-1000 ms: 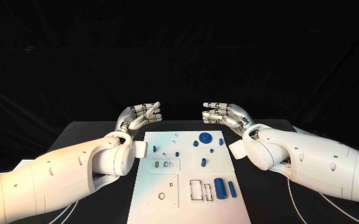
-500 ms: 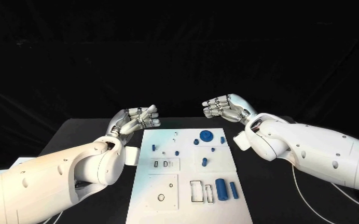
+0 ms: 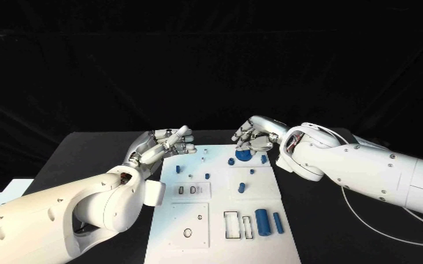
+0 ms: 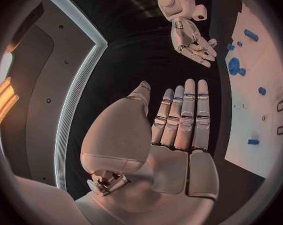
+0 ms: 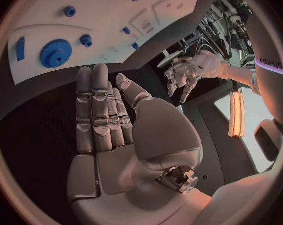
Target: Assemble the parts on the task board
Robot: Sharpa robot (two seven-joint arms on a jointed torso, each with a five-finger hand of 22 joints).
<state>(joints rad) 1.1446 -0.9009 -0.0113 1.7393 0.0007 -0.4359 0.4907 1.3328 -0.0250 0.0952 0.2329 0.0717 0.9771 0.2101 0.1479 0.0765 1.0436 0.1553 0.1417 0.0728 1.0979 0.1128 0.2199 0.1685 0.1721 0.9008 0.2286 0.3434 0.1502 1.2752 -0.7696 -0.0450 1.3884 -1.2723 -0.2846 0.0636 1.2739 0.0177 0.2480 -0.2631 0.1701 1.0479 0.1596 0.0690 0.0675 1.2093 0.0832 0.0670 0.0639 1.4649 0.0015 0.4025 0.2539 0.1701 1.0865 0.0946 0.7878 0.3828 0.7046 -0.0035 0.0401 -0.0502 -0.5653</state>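
Both hands empty, fingers straight: right hand (image 3: 257,135) over gear (image 3: 243,154); right wrist view reveals gear teeth; left hand (image 3: 165,143) beside board (image 3: 203,233).

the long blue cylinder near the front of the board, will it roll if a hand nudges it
Probably yes. The long blue cylinder lies on its side on the flat white task board, so a sideways nudge would likely roll it. It looks rigid and smooth, perhaps slippery to pinch. The smaller blue peg beside it might stop it.

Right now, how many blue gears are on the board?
2: a large gear at the far end of the task board near the right hand, a small gear beside it.
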